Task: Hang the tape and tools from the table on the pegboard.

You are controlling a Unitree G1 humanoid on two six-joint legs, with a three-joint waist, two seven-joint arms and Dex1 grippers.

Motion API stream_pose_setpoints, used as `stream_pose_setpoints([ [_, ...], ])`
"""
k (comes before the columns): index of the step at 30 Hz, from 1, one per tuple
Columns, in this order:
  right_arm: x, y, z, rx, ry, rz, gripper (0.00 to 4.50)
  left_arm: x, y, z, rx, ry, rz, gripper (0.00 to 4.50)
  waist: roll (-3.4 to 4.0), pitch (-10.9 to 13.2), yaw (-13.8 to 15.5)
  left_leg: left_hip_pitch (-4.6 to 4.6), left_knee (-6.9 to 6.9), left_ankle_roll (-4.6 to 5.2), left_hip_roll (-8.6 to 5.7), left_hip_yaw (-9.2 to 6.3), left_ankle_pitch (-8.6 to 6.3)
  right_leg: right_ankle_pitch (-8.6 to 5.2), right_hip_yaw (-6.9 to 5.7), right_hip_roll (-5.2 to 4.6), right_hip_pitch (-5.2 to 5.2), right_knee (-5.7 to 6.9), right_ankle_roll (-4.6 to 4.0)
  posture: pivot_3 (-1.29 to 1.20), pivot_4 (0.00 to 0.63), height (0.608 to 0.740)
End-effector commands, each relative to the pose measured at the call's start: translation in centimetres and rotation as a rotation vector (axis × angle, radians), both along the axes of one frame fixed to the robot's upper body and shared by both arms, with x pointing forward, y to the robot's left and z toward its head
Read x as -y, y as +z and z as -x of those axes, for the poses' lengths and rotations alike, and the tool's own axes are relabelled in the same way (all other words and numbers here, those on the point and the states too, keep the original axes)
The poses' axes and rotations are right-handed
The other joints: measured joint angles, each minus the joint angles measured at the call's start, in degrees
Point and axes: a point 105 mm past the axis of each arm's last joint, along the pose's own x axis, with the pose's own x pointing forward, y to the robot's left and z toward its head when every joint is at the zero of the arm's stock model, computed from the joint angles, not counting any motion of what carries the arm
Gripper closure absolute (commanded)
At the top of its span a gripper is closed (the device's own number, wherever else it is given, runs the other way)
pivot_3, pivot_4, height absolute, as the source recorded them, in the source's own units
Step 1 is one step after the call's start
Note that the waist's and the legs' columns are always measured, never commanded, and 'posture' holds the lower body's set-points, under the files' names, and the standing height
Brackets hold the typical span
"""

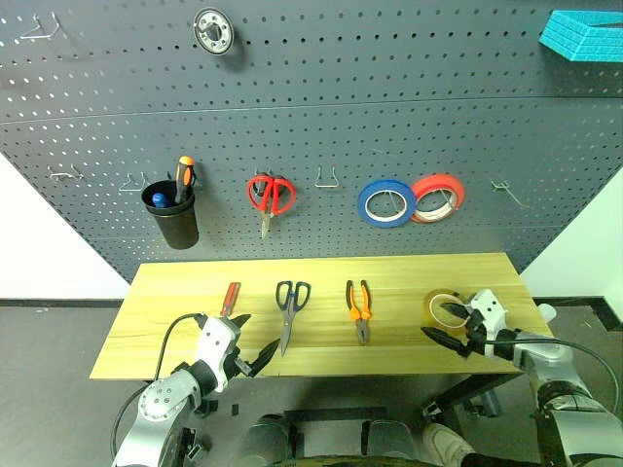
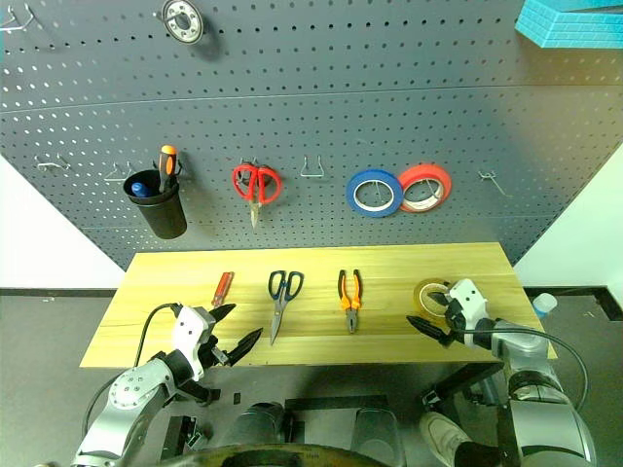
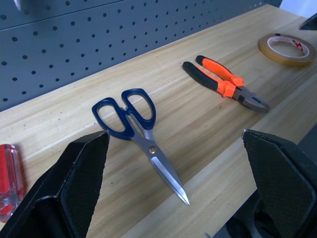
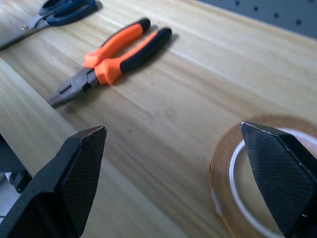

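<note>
I see the tape (image 1: 444,308) lying flat on the right end of the desk (image 1: 175,292), and nothing of mine has gone up yet. To its left, in a row across the desk, lie the pliers (image 1: 359,308), the dark-handled scissors (image 1: 289,309) and the red-handled screwdriver (image 1: 230,298), all well apart from one another. So I judge the job at its start: all four items are left to hang.

My right hand (image 1: 453,323) hovers at the near edge of the tape, fingers spread wide and empty; in its wrist view one fingertip (image 4: 277,173) stands over the ring, so I take the tape to be my first pick. My left hand (image 1: 245,342) sits at the front edge of the desk between screwdriver and scissors, fingers also spread, holding nothing.

Behind the desk the pegboard (image 1: 321,117) already carries red-handled scissors (image 1: 270,196), a blue roll (image 1: 386,203), a red roll (image 1: 438,198) and a black cup (image 1: 175,213) with an orange-handled screwdriver (image 1: 184,175). A bare hook (image 1: 329,178) between the scissors and the blue roll, and others further out, look free for my pieces.
</note>
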Motion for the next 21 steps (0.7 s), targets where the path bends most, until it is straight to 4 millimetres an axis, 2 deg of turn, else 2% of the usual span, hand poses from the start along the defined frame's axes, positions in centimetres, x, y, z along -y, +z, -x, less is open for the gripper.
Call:
stream_pose_setpoints([
  [1, 0.0, 1.2, -0.7, 0.051, 0.013, -0.004, 0.00, 0.4, 0.7, -0.3, 0.038, -0.017, 0.005, 0.03, 0.00, 0.0, 0.1, 0.00, 0.00, 0.00, 0.00, 0.03, 0.00, 0.00, 0.03, 0.00, -0.02, 0.00, 0.00, -0.04, 0.000, 0.739],
  [13, -0.1, 1.2, -1.6, 0.038, -0.009, 0.006, 0.00, 0.3, 0.3, -0.2, 0.032, -0.015, 0.002, 0.03, -0.02, 0.0, 0.1, 0.00, 0.00, 0.00, 0.01, 0.30, 0.00, 0.03, 0.31, 0.01, -0.13, 0.00, -0.03, -0.04, 0.000, 0.739],
  [21, -0.2, 0.8, -0.3, 0.051, 0.017, 0.000, 0.00, 0.3, 0.1, -0.1, 0.031, -0.014, 0.005, 0.03, -0.04, 0.0, 0.1, -0.01, -0.01, 0.01, 0.02, 0.35, 0.00, 0.05, 0.36, 0.01, -0.17, 0.00, -0.01, -0.04, 0.000, 0.739],
])
